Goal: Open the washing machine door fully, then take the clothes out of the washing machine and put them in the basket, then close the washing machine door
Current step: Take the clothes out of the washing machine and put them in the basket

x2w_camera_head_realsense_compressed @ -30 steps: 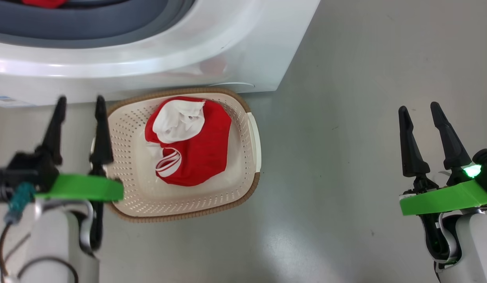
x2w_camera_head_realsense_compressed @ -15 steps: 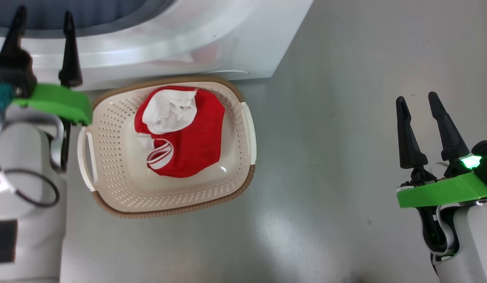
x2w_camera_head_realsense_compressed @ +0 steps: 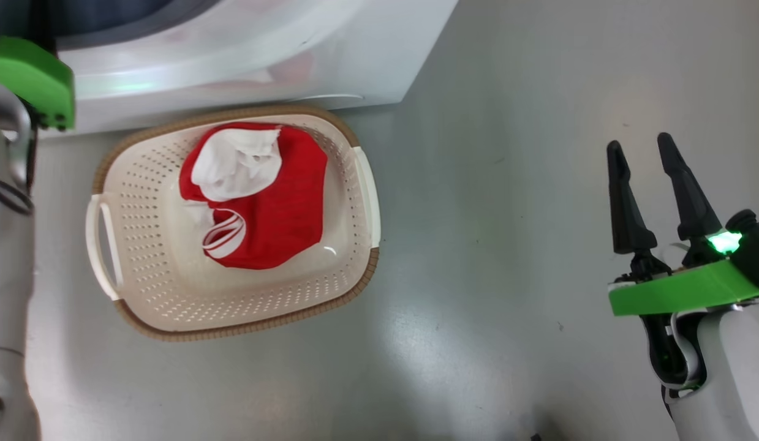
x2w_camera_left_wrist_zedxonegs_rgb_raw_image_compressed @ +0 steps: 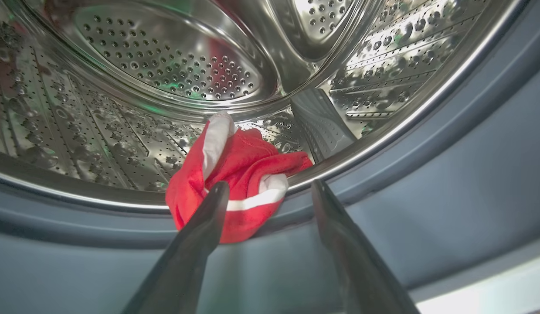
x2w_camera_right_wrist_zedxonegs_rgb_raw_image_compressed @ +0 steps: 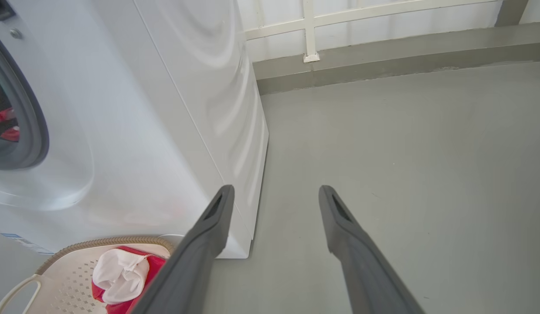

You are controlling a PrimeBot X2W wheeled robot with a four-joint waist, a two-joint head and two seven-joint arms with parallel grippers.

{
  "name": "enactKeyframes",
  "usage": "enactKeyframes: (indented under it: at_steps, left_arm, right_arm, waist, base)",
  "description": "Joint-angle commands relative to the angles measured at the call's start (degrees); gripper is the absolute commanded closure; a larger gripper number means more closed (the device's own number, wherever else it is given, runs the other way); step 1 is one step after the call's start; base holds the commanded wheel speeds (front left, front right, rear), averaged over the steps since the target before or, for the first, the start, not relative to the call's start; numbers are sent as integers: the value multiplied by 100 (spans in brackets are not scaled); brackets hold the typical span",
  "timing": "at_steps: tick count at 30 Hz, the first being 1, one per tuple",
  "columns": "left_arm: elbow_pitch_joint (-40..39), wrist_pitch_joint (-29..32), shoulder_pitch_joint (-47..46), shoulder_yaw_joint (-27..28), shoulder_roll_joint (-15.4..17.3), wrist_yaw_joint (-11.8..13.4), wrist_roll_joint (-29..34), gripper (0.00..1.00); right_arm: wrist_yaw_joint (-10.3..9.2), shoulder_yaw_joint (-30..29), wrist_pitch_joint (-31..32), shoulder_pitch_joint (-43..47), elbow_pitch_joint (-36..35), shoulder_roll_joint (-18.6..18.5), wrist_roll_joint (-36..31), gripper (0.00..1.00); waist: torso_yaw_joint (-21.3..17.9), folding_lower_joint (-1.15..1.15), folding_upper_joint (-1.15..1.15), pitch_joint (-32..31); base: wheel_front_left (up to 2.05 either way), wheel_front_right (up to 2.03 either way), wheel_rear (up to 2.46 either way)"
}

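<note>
The washing machine (x2w_camera_head_realsense_compressed: 263, 67) is seen with its mouth unobstructed, so the opening step is judged done; how wide the door stands cannot be told. At the foot of the washing machine, just in front of its lower right corner, the cream basket (x2w_camera_head_realsense_compressed: 244, 327) is set on the floor (x2w_camera_head_realsense_compressed: 508, 257), and a red-and-white garment (x2w_camera_head_realsense_compressed: 275, 214) is already lying bundled inside it. One item delivered, then.

Inside the washing machine, a second red garment (x2w_camera_left_wrist_zedxonegs_rgb_raw_image_compressed: 241, 170) with a white stripe is left, heaped at the front lip of the perforated steel drum (x2w_camera_left_wrist_zedxonegs_rgb_raw_image_compressed: 174, 65) and spilling onto the grey rubber ring (x2w_camera_left_wrist_zedxonegs_rgb_raw_image_compressed: 426, 187). The left gripper (x2w_camera_left_wrist_zedxonegs_rgb_raw_image_compressed: 270, 185) is pointed into the washing machine's opening, its fingers spread wide with nothing between them. One finger is lined up across the garment's lower edge, though whether cloth is touched cannot be told. The right gripper (x2w_camera_head_realsense_compressed: 638, 141) is held well off to the right of the washing machine, over bare floor, fingers likewise parted and empty.

The task is judged roughly halfway: door open, one garment out. Yet to be done: the second red garment is to be pinched, lifted clear of the ring, carried down to the basket and released, and then the door is to be swung shut.
</note>
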Motion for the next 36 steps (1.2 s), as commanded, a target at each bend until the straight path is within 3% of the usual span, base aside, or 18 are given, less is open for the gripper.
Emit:
enactKeyframes:
  at_steps: [1,10,24,26,31,32,36]
  left_arm:
    - [30,-13,-124,41,347,68,59,0]
    - [908,15,-697,-112,541,221,132,0]
    - [1242,102,-1039,-251,765,425,115,0]
    - [1262,123,-1057,-290,783,470,129,42]
    - [1296,141,-1084,-330,811,503,90,93]
    - [1300,136,-1090,-340,811,508,83,100]
    - [1312,107,-1106,-354,802,517,24,100]
  right_arm:
    - [36,118,-36,-19,-136,8,-18,0]
    - [36,162,-36,-101,-143,43,-2,0]
    - [36,216,-36,-153,-145,62,12,0]
    - [36,222,-36,-157,-142,65,12,0]
    - [36,225,-36,-159,-140,72,12,0]
    - [36,219,-36,-157,-142,72,11,0]
    - [36,201,-36,-147,-149,75,1,0]
  waist:
    - [-68,0,0,62]
    - [-223,0,0,186]
    - [-345,0,0,278]
    - [-358,0,0,281]
    - [-380,0,0,280]
    - [-379,0,0,280]
    - [-367,0,0,270]
  base:
    - [0,0,0]
    - [0,0,0]
    - [0,0,0]
    - [0,0,0]
    - [0,0,0]
    - [0,0,0]
    - [0,0,0]
